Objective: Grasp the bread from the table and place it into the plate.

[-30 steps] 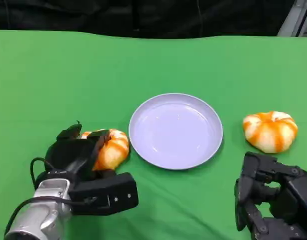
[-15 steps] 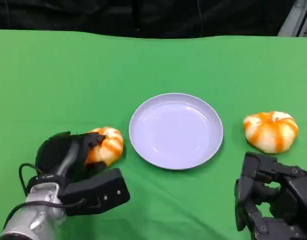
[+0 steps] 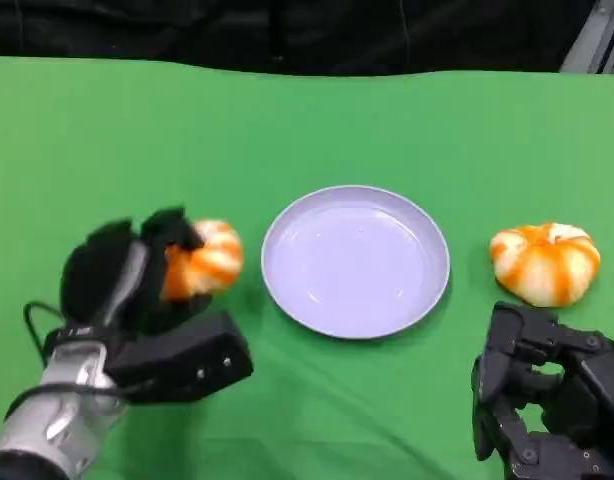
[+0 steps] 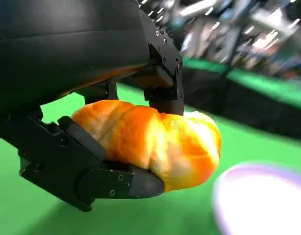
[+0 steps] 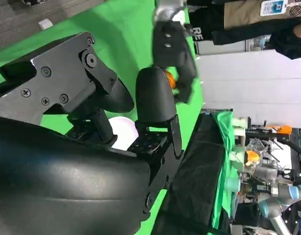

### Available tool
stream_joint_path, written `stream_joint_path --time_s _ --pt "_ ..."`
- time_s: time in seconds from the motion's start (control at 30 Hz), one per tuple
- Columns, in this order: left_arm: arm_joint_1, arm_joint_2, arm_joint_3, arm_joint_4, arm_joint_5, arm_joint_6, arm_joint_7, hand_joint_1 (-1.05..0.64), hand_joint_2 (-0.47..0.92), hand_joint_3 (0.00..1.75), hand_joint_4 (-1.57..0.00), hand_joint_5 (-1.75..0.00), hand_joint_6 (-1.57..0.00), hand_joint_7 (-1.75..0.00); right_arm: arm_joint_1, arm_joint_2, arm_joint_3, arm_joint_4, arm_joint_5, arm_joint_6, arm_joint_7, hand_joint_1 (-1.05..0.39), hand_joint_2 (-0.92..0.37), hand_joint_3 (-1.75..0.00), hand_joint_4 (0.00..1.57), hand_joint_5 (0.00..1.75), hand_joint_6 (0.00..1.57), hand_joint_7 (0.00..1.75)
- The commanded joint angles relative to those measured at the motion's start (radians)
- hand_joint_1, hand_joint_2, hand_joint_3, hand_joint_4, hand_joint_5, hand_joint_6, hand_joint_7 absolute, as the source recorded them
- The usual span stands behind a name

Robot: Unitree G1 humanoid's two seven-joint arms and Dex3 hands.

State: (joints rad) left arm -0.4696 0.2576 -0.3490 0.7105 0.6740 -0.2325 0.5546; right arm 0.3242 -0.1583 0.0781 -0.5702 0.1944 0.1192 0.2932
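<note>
My left hand [image 3: 137, 275] grips an orange-and-white bread roll [image 3: 205, 258], lifted a little off the green table, left of the plate. In the left wrist view the roll [image 4: 155, 142] sits between the black fingers [image 4: 91, 166]. The lavender plate [image 3: 355, 262] lies empty at the table's middle; its rim [image 4: 258, 196] shows blurred past the roll. A second roll [image 3: 544, 262] lies on the table right of the plate. My right hand [image 3: 547, 400] is held raised at the near right, just in front of that roll, with its fingers [image 5: 150, 98] closed and nothing in them.
Green cloth [image 3: 307, 130] covers the table up to a dark back edge. In the right wrist view my left arm [image 5: 172, 44] shows across the table, and a person's dark clothing with a badge [image 5: 275, 7] stands beyond the table.
My left hand has lifted the bread roll off the table and drawn it up and slightly left. The right hand has stayed still. The camera has shifted slightly.
</note>
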Motion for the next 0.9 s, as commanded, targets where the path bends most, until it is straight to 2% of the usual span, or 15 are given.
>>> stream_joint_path --time_s 0.03,0.07,0.13,0.2,0.27,0.37,0.47,0.53,0.63,0.7,0.77,0.8,0.9 --pt "-0.036 -0.006 -0.006 -0.066 0.009 -0.023 -0.002 -0.2 0.62 0.88 -0.8 -1.75 -0.63 -1.75 0.002 -0.008 -0.018 0.002 0.01 -0.015 0.0 -0.03 -0.6 -1.27 0.85 1.75 0.66 1.69" --pt "-0.049 -0.023 -0.019 -0.085 0.013 -0.024 -0.015 -0.18 0.59 0.94 -0.81 -1.75 -0.64 -1.75 0.002 -0.006 -0.017 0.003 0.007 -0.016 -0.002 -0.03 -0.6 -1.27 0.85 1.75 0.66 1.69" --pt "-0.074 -0.054 -0.041 -0.098 0.022 -0.018 -0.029 -0.15 0.52 0.99 -0.85 -1.75 -0.79 -1.54 0.004 -0.004 -0.016 0.003 0.008 -0.015 -0.003 -0.02 -0.6 -1.27 0.84 1.75 0.66 1.69" --pt "-0.103 -0.081 -0.064 -0.087 0.038 -0.006 -0.037 -0.14 0.49 1.0 -0.85 -1.75 -0.83 -1.45 0.005 -0.003 -0.013 0.003 0.002 -0.016 -0.005 -0.03 -0.6 -1.26 0.84 1.75 0.66 1.68" --pt "-0.134 -0.109 -0.084 -0.06 0.048 -0.007 -0.046 -0.1 0.49 0.95 -0.84 -1.75 -0.77 -1.54 0.007 0.0 -0.009 0.006 0.0 -0.022 -0.005 -0.04 -0.59 -1.26 0.84 1.75 0.66 1.68" --pt "-0.173 -0.147 -0.106 -0.011 0.049 -0.008 -0.06 -0.09 0.51 0.94 -0.84 -1.75 -0.77 -1.56 0.01 0.004 -0.006 0.008 0.004 -0.026 -0.005 -0.04 -0.59 -1.25 0.84 1.75 0.66 1.68" --pt "-0.188 -0.158 -0.112 0.013 0.047 -0.015 -0.055 -0.09 0.52 0.92 -0.84 -1.75 -0.77 -1.57 0.01 0.004 -0.005 0.008 0.005 -0.028 -0.004 -0.04 -0.59 -1.25 0.84 1.75 0.66 1.68" --pt "-0.224 -0.217 -0.146 0.083 0.056 -0.001 -0.066 -0.11 0.54 0.88 -0.83 -1.75 -0.77 -1.55 0.017 0.007 0.0 0.003 -0.001 -0.039 -0.009 -0.05 -0.58 -1.25 0.85 1.75 0.67 1.68" --pt "-0.258 -0.264 -0.168 0.162 0.056 -0.006 -0.063 -0.13 0.56 0.84 -0.84 -1.75 -0.78 -1.51 0.025 0.007 0.004 -0.004 -0.003 -0.044 -0.013 -0.06 -0.56 -1.25 0.87 1.75 0.68 1.68" --pt "-0.277 -0.29 -0.173 0.22 0.047 -0.013 -0.066 -0.15 0.62 0.76 -0.84 -1.75 -0.8 -1.4 0.031 0.006 0.005 -0.009 0.001 -0.044 -0.013 -0.07 -0.56 -1.25 0.86 1.75 0.69 1.67" --pt "-0.296 -0.312 -0.177 0.276 0.039 -0.009 -0.082 -0.17 0.75 0.53 -0.83 -1.75 -0.8 -1.32 0.04 0.008 0.009 -0.023 0.003 -0.033 -0.018 -0.06 -0.55 -1.25 0.85 1.75 0.69 1.67" --pt "-0.303 -0.319 -0.177 0.3 0.036 -0.011 -0.088 -0.17 0.82 0.41 -0.82 -1.75 -0.77 -1.38 0.043 0.008 0.011 -0.03 0.004 -0.027 -0.02 -0.06 -0.55 -1.26 0.85 1.75 0.69 1.66" --pt "-0.316 -0.323 -0.181 0.352 0.034 -0.025 -0.092 -0.15 0.86 0.31 -0.82 -1.75 -0.75 -1.43 0.048 0.01 0.018 -0.042 -0.001 -0.023 -0.027 -0.07 -0.55 -1.26 0.84 1.75 0.69 1.66"
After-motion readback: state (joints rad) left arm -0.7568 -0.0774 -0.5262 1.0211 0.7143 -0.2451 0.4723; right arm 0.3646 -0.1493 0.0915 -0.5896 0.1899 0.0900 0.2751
